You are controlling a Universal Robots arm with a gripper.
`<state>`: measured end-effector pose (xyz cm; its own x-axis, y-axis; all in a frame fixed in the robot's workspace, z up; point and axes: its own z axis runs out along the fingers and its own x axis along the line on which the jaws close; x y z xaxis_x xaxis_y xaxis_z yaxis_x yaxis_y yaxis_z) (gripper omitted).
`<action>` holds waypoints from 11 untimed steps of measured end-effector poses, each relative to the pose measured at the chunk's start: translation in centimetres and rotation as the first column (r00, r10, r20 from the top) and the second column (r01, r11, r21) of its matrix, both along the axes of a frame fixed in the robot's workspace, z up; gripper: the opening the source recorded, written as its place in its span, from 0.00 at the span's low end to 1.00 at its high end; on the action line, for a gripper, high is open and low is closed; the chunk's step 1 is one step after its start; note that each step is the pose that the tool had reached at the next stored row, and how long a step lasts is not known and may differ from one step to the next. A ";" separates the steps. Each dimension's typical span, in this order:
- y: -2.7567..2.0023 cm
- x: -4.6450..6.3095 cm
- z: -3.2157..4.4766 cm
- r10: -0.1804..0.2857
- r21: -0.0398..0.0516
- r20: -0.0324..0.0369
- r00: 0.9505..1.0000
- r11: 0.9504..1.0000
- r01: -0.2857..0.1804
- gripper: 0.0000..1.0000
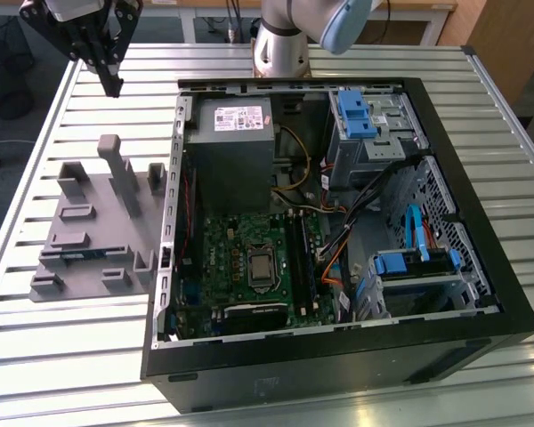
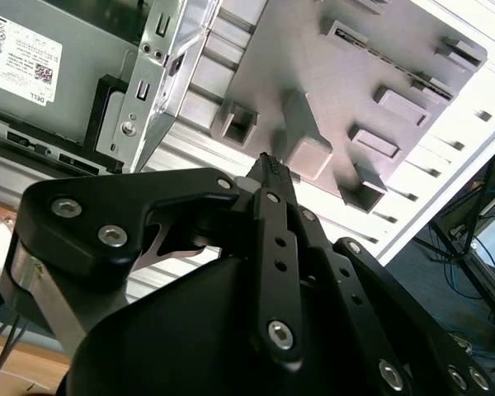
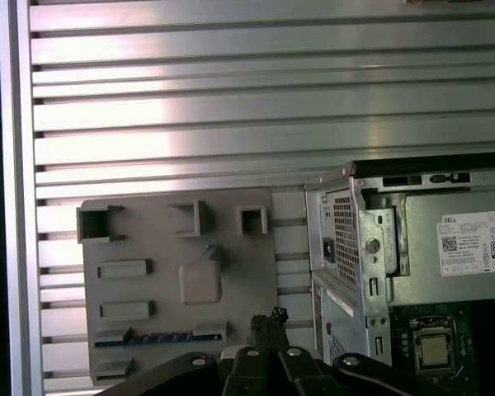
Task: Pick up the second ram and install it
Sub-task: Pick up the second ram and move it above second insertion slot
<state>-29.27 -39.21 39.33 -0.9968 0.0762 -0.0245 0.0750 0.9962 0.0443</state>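
I have the jaws closed on nothing above the slatted worktop (image 1: 71, 374), near the grey fixture tray (image 3: 231, 272) where the second ram (image 3: 161, 337) sits in a slot, beside the open computer case (image 1: 338, 365).

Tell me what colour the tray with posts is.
The tray is grey; the exterior view shows it best.

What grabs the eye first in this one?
An open computer case lies on the slatted table, motherboard exposed. On the exterior view's left sits a grey tray holding the ram in a slot; the gripper, shut and empty, hangs above the tray.
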 end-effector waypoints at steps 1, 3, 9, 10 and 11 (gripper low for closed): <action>0.00 -0.1 0.00 0.000 0.000 0.000 1.000 1.000 0.000 0.11; 0.00 -0.3 -0.01 0.000 0.000 0.000 1.000 1.000 0.000 0.11; 0.00 -1.1 -0.01 0.000 0.000 0.000 1.000 1.000 0.000 0.11; 0.00 -1.2 -0.02 0.000 0.000 0.000 1.000 1.000 0.000 0.11; 0.00 -1.3 -0.02 0.000 0.000 0.000 1.000 1.000 0.000 0.11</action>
